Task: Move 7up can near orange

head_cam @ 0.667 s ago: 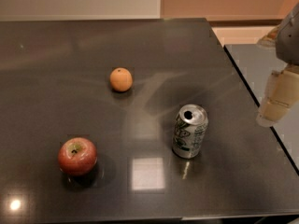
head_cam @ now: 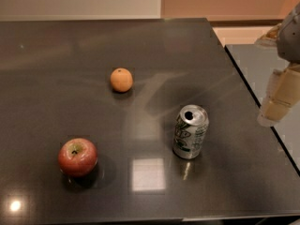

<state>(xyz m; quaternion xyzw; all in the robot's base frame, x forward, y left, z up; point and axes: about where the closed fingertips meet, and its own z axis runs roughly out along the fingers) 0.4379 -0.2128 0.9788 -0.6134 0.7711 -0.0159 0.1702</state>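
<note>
**Reaching for the can: line up first, then close**

The gripper (head_cam: 277, 104) hangs at the far right of my view, out past the right edge of the dark surface (head_cam: 56, 50) and well apart from everything on it. It is already spread wide, so I would keep it wide before I commit to anything.

The 7up can (head_cam: 190, 132) stands upright, right of centre and toward the near side, with its opening facing up. The orange (head_cam: 121, 79) sits to the left of the can and farther back, with bare surface between them. A red apple (head_cam: 78, 157) rests at the near left, off the line between the two.

As I read it, the step in hand is the approach, and nothing is held yet. I would bring the gripper in from the right, centre it on the can, and take the can around the middle of its body rather than at the rim. An opened can is probably light and would tip at a glancing touch, so I want to be squarely lined up before closing.

For the carry, I would lift only a little and travel left and back. I would set the can down just beside the orange but not touching it, since the fruit would likely roll if nudged.
</note>
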